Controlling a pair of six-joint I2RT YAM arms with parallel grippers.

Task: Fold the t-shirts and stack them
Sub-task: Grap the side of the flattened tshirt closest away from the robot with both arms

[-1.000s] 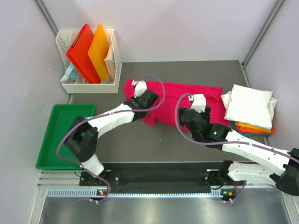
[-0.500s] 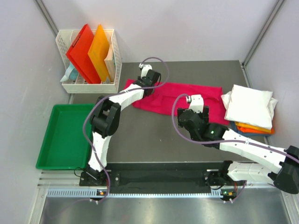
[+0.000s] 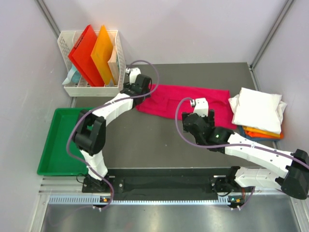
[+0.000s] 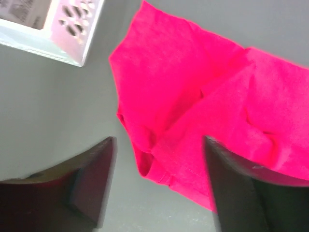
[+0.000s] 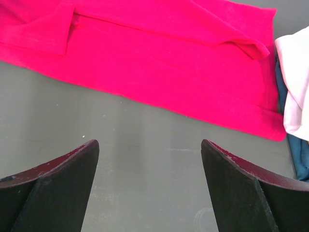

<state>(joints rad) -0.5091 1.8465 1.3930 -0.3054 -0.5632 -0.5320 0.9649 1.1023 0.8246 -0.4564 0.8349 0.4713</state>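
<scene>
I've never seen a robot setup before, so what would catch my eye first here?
The bright pink t-shirt lies in a long band across the dark table's far half. Red and orange folders stand in a white basket at the far left corner, with a green tray nearer on that side.

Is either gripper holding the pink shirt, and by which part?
Nothing is held: the left gripper and right gripper both stand open, off the pink shirt.
</scene>
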